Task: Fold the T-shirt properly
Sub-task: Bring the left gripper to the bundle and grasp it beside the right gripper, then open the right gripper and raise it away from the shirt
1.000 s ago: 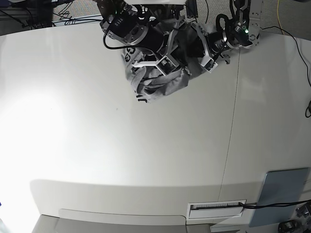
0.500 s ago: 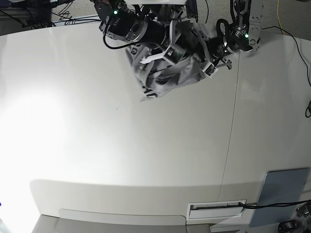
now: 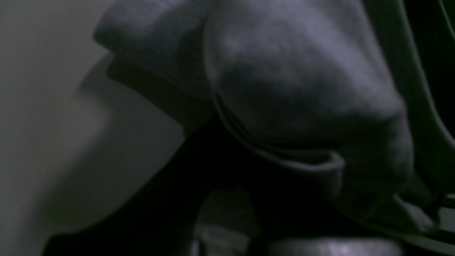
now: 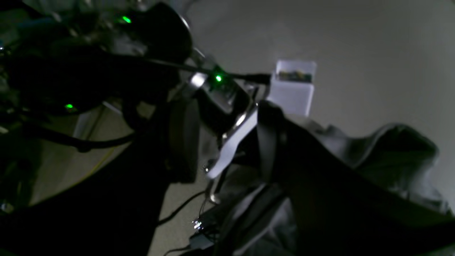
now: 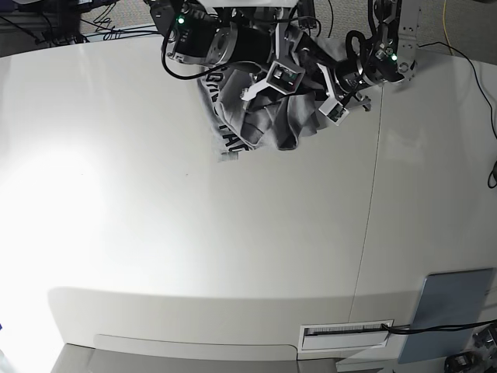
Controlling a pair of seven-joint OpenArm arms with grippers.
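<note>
Both arms reach in low from the far edge, wrists angled toward each other, grippers near one another. The left gripper (image 5: 329,105) has its jaws clamped tight on grey cloth. The right gripper (image 5: 268,84) sits just beside it, fingers (image 5: 250,92) part open, cloth bunched beneath them.

T-shirt (image 5: 256,116) bunched at far edge of table (image 5: 194,249), landmark for all below. Both arms crowd directly over and behind it; left gripper (image 5: 330,105) at its right flank, right gripper (image 5: 268,81) on top. Cables cluster behind. Table in front of T-shirt bare, wide passage. Grey panel (image 5: 450,315) and slotted white plate (image 5: 345,336) well in front, to right.
</note>
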